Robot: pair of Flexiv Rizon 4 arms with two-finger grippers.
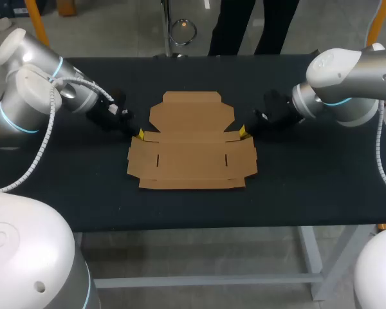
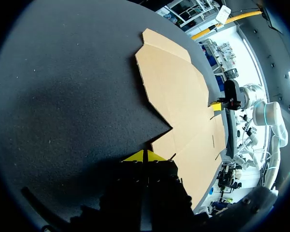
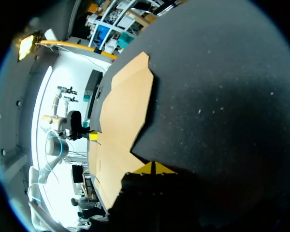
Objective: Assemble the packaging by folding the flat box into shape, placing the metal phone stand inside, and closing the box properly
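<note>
Box: the flat box (image 1: 192, 145) lies spread out, brown and unfolded, in the middle of the black table (image 1: 321, 187).
Left claw: the left gripper (image 1: 140, 134) is at the box's 9 o'clock, right by its edge. Its yellow tips are pressed together, holding the box's thin edge.
Left arm: it comes in from 10 o'clock and slants down low.
Right claw: the right gripper (image 1: 242, 132) is at the box's 3 o'clock, right by the edge. Its tips are together, holding the box's thin edge.
Right arm: it comes in from 2 o'clock and slants down.
</note>
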